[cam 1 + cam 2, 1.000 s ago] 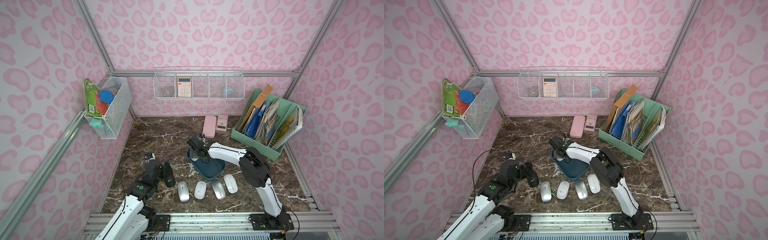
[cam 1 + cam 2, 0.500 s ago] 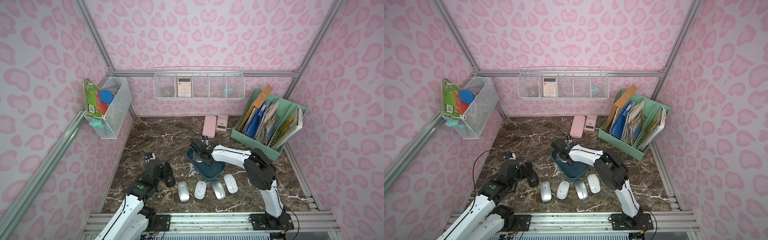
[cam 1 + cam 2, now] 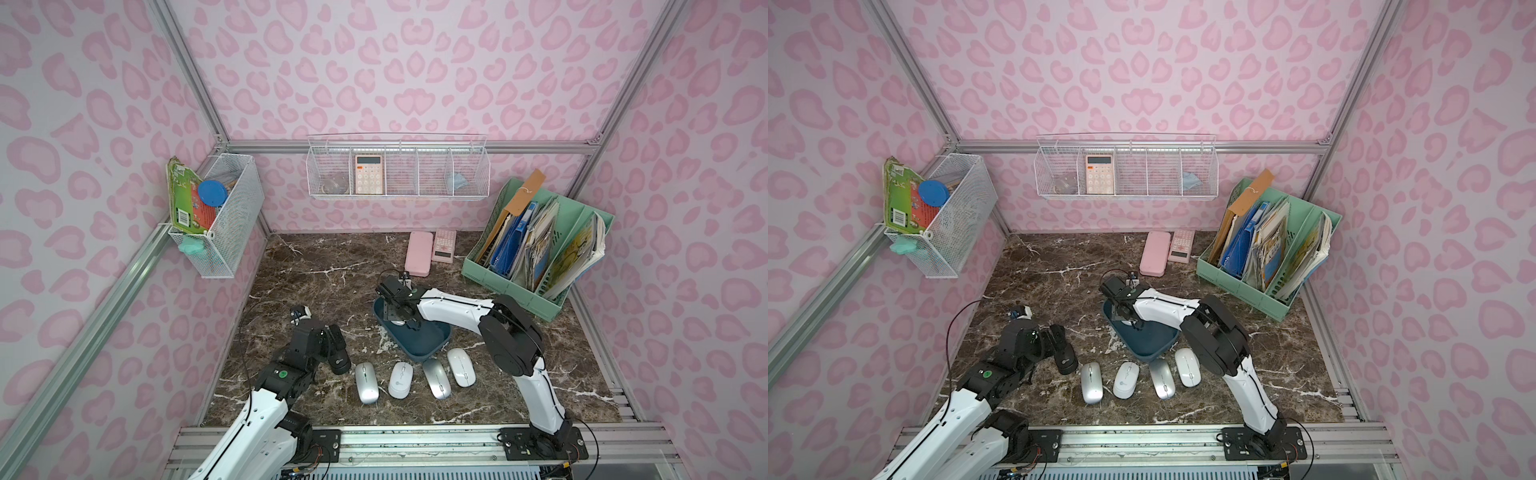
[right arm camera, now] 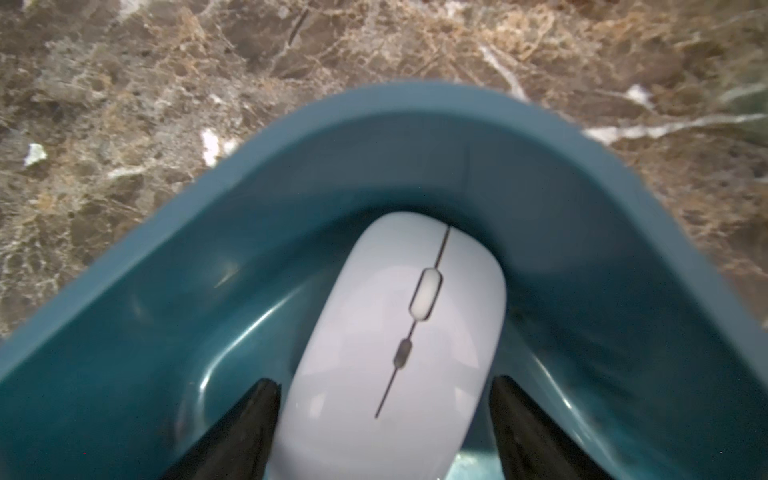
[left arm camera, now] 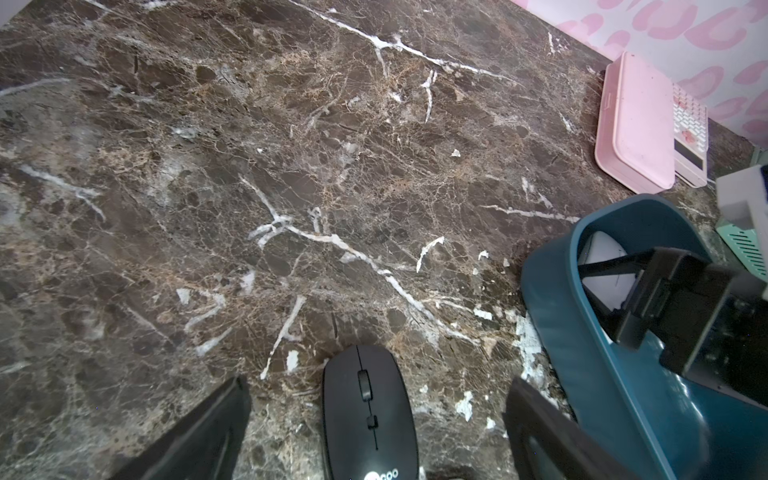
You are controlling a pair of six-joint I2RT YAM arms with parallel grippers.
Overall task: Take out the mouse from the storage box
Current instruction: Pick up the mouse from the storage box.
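Found the left gripper [image 5: 376, 392] at the left, spread wide astride a black mouse [image 5: 368, 419] on the marble tabletop [image 5: 291, 166], touching neither side of it. Noted a row of four pale mice [image 3: 401, 380] just in front of the storage box [image 3: 434, 340]. Saw the right gripper [image 4: 384, 386] dipped into that box, fingers [image 4: 249, 428] parted close alongside the white mouse [image 4: 395, 324] lying in its rounded far end, with no clear clamp.
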